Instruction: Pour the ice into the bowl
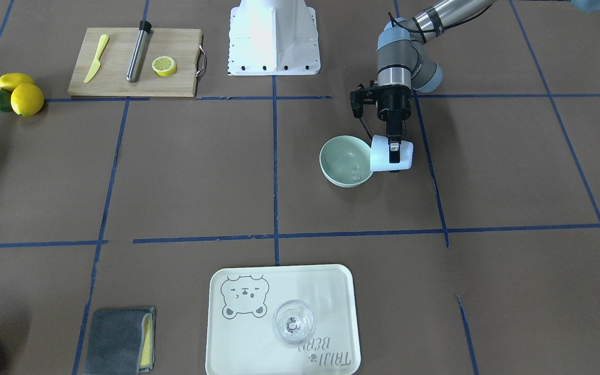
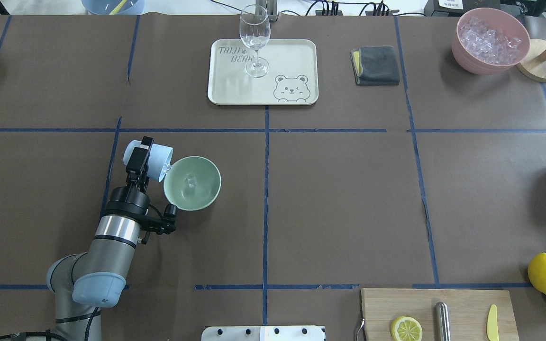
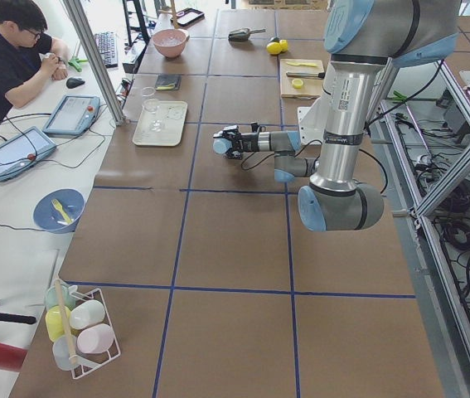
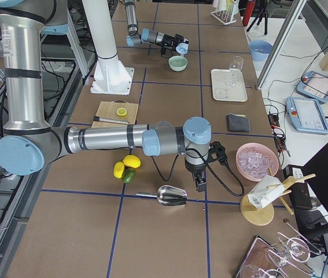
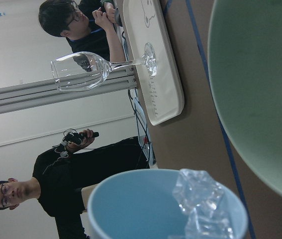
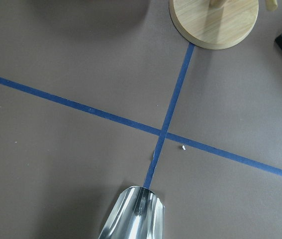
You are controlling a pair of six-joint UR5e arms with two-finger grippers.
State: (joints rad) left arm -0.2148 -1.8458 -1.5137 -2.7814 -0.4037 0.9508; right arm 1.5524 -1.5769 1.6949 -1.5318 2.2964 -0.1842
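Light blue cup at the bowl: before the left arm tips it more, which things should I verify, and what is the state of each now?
1. Grip: the left gripper is shut on the light blue cup: ok.
2. Aim: the cup lies tilted, its mouth at the rim of the mint-green bowl: ok.
3. Cup emptied: ice cubes sit at its lip: not ok.
4. Ice landing inside: at least one cube lies on the bowl's bottom: ok.
5. Other arm out of the way: the right gripper is far off, beside the metal scoop: ok. Whether it is open or shut: cannot tell.
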